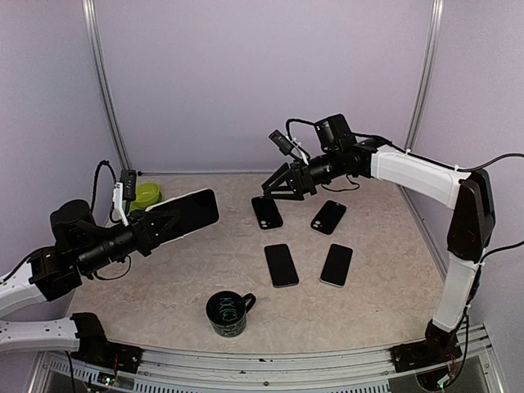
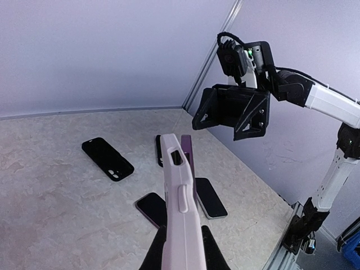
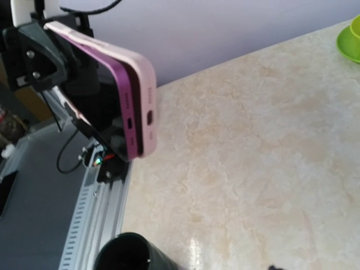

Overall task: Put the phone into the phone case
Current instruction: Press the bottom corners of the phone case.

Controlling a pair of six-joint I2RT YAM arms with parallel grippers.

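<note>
My left gripper [image 2: 183, 254] is shut on a pink phone case [image 2: 181, 214] with a purple phone [image 2: 188, 154] lying against its open side, held edge-up above the table's left side. In the top view the phone [image 1: 190, 211] points right from the left gripper [image 1: 160, 223]. The right wrist view shows its end: the purple phone [image 3: 127, 107] stands proud of the pink case [image 3: 147, 93]. My right gripper [image 1: 282, 187] hangs open in the air at the back, facing the held phone, with nothing between its fingers [image 2: 250, 126]. Its fingers do not show in its own wrist view.
Two black cases [image 1: 328, 216] and two phones [image 1: 281, 264] [image 1: 336, 264] lie flat mid-table. A black mug [image 1: 228, 314] stands near the front edge, a green bowl [image 1: 147, 195] at the back left. Walls close off three sides.
</note>
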